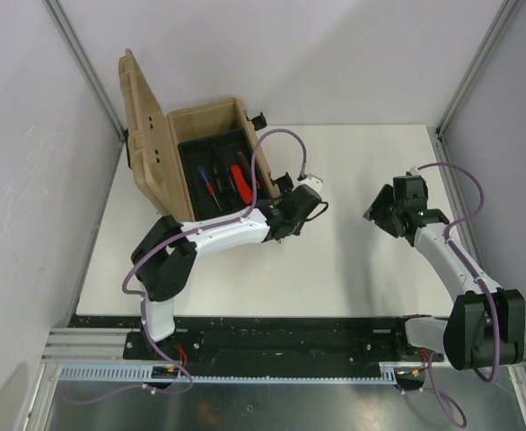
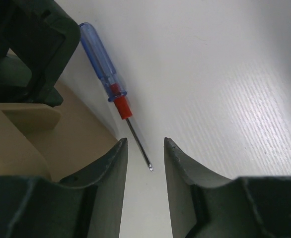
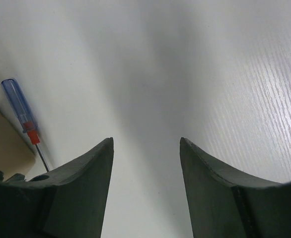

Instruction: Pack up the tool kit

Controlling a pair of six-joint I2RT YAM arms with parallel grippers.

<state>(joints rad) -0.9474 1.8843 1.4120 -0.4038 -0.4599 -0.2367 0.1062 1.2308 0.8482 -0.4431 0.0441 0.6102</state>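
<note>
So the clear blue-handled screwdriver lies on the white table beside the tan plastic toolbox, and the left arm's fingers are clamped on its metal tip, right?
Not clamped. The left wrist view shows the left arm's fingers open, with a gap on both sides of the tip. The clear blue-handled screwdriver does lie on the white table beside the tan plastic toolbox.

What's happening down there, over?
Left gripper open, right gripper open. Toolbox lid up; blue screwdriver on table beside toolbox, ahead of left gripper. Nothing blocking it.

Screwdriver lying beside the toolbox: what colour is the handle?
The screwdriver has a translucent blue handle with a red collar; it shows clearest in the left wrist view.
</note>
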